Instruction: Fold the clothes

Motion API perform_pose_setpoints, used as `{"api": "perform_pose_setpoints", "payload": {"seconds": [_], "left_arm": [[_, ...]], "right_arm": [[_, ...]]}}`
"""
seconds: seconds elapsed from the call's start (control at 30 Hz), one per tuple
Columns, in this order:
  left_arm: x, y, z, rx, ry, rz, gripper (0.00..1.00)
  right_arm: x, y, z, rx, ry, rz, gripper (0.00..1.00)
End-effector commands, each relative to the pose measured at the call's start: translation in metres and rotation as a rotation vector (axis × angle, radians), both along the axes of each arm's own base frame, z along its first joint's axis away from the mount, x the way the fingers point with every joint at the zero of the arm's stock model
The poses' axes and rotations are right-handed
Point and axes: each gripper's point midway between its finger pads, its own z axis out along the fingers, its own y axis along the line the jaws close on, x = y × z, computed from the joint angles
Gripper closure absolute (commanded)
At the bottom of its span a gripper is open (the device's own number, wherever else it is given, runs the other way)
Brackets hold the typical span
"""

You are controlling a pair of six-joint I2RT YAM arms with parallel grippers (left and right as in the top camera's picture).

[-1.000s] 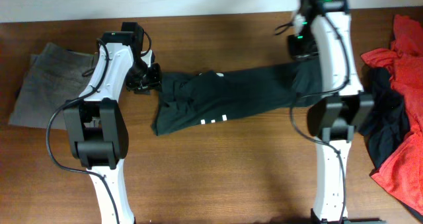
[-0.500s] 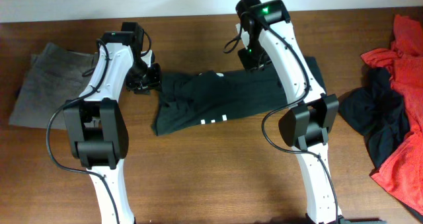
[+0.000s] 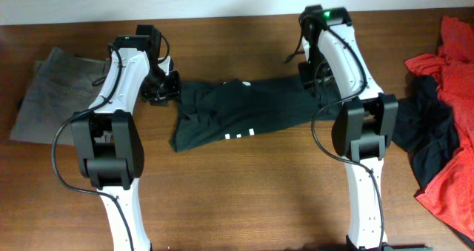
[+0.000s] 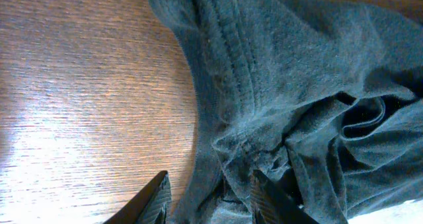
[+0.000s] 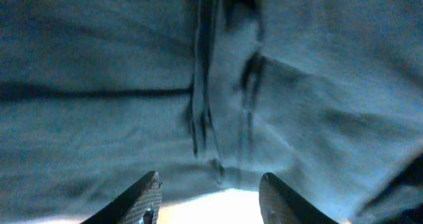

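Dark garment (image 3: 244,106) lies stretched across the counter (image 3: 244,192), its long axis running left to right between the two arms. Its wider, rumpled end is toward the left arm and its narrower end toward the right.

The left gripper (image 3: 164,88) sits at that left end. In the left wrist view its jaws stand apart near the edge of the cloth, so I judge it not to be holding the fabric.

The right gripper (image 3: 312,77) hangs over the garment's right part. In the right wrist view the jaws stand apart with bright space between them and cloth filling the view beyond.

Any fold along the long axis turns on the right end. The right arm is nearer it and would need to take that end while the left end stays in place.
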Motion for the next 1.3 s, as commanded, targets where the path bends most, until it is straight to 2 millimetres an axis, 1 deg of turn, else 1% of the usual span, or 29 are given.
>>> {"api": "perform_pose_setpoints", "payload": {"seconds": [0.0, 0.07, 0.13, 0.23, 0.3, 0.43, 0.63, 0.77, 0.9, 0.93, 1.17, 1.27], "left_arm": [[0.002, -0.001, 0.004, 0.004, -0.015, -0.019, 0.61], [0.002, -0.001, 0.004, 0.004, -0.015, -0.019, 0.61], [0.002, -0.001, 0.004, 0.003, -0.015, -0.019, 0.61], [0.002, -0.001, 0.004, 0.004, -0.015, -0.02, 0.61], [0.002, -0.001, 0.004, 0.004, -0.015, -0.02, 0.61], [0.002, -0.001, 0.004, 0.003, -0.015, -0.019, 0.61], [0.002, -0.001, 0.004, 0.003, -0.015, -0.019, 0.61], [0.002, -0.001, 0.004, 0.003, -0.017, -0.019, 0.61], [0.003, -0.001, 0.004, 0.003, -0.02, -0.019, 0.61], [0.003, -0.001, 0.004, 0.003, -0.02, -0.019, 0.61], [0.003, -0.001, 0.004, 0.003, -0.019, -0.02, 0.61], [0.003, -0.001, 0.004, 0.003, -0.019, -0.02, 0.61]], "right_arm": [[-0.007, -0.006, -0.021, -0.023, 0.028, -0.036, 0.48], [-0.008, -0.008, -0.032, -0.023, 0.031, -0.039, 0.47], [-0.007, -0.011, -0.038, -0.032, 0.025, -0.045, 0.48], [-0.004, -0.021, -0.038, -0.094, -0.001, -0.084, 0.53], [-0.002, -0.026, -0.035, -0.122, -0.015, -0.098, 0.53], [0.0, -0.025, -0.027, -0.12, -0.024, -0.098, 0.52], [0.006, -0.021, -0.005, -0.101, -0.06, -0.098, 0.52], [0.007, -0.018, 0.002, -0.097, -0.068, -0.089, 0.51], [0.008, -0.018, 0.001, -0.097, -0.071, -0.092, 0.5], [0.009, -0.019, 0.0, -0.096, -0.074, -0.093, 0.48], [0.02, -0.019, -0.013, -0.091, -0.103, -0.099, 0.41], [0.022, -0.02, -0.018, -0.093, -0.108, -0.101, 0.4]]}}
